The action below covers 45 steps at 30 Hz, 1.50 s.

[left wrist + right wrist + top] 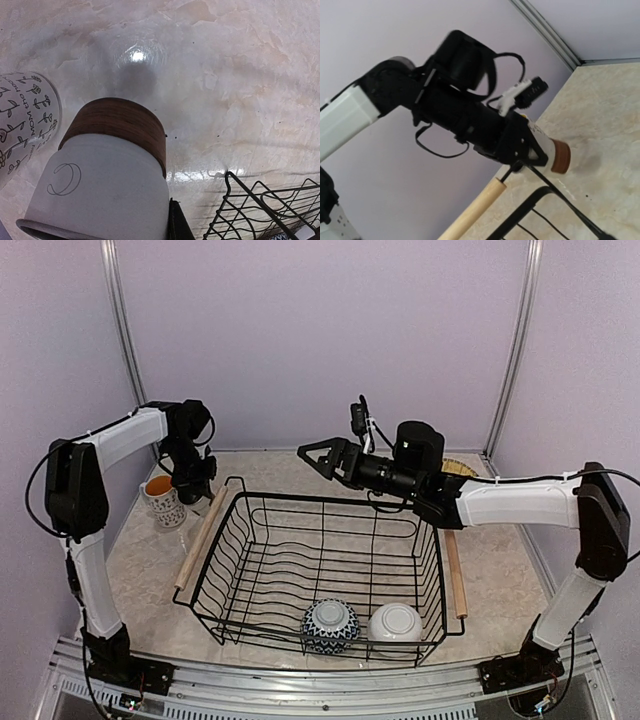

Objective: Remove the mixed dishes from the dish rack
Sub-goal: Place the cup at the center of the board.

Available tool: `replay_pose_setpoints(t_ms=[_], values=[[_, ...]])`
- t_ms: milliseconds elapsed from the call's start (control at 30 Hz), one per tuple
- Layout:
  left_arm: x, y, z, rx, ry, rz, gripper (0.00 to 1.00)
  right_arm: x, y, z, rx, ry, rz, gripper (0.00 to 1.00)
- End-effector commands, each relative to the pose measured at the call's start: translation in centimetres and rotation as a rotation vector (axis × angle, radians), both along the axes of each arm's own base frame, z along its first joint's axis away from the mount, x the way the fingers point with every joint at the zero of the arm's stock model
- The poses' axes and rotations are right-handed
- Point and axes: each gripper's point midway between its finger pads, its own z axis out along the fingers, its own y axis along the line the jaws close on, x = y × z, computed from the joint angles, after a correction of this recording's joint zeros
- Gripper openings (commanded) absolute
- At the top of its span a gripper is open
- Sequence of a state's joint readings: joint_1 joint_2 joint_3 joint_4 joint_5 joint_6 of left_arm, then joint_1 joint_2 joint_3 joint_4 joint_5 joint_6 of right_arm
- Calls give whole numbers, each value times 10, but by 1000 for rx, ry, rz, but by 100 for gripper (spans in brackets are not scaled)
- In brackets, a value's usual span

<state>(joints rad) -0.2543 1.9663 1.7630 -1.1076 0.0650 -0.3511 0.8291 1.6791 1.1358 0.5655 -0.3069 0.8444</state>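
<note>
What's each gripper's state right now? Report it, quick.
Left gripper: closed, holding the white cup.
Right gripper: open, holding nothing.

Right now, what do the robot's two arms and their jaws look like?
The left arm and right arm match: smooth white link covers between chunky black joints, with thin black cables looping alongside. Each ends in a black wrist with black, triangular jaws. No markings are legible.
</note>
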Motion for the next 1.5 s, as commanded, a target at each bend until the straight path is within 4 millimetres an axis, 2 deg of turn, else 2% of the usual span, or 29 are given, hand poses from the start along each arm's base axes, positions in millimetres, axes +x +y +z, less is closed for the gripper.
replay_pose_setpoints(t_ms=[0, 133, 400, 500, 667, 800, 967, 1133, 1333, 1433, 1467], values=[[-7, 1, -13, 45, 72, -45, 0, -5, -7, 5, -16, -19, -14, 100], [-8, 5, -30, 68, 123, -47, 0, -6, -10, 5, -29, -23, -25, 100], [-9, 11, -47, 78, 173, -37, 1, -6, -16, 4, -49, -30, -46, 100], [-9, 10, -52, 70, 189, -38, 6, -6, -16, 4, -50, -31, -45, 100], [-9, 9, -52, 64, 189, -39, 19, -7, -15, 3, -54, -29, -43, 100], [-8, 8, -48, 61, 176, -40, 22, -7, -16, 2, -64, -32, -48, 100], [-5, 8, -32, 58, 123, -33, 28, -6, -17, -5, -129, -36, -61, 100], [0, 1, -3, 20, 18, -41, 36, -6, -19, -11, -242, -65, -111, 100], [2, -6, 57, -47, -216, -53, 49, -13, -15, -15, -383, -113, -147, 100], [3, -6, 92, -82, -356, -54, 55, -17, -11, -22, -455, -131, -144, 100], [2, -7, 98, -92, -387, -55, 56, -18, -12, -28, -494, -127, -146, 100]])
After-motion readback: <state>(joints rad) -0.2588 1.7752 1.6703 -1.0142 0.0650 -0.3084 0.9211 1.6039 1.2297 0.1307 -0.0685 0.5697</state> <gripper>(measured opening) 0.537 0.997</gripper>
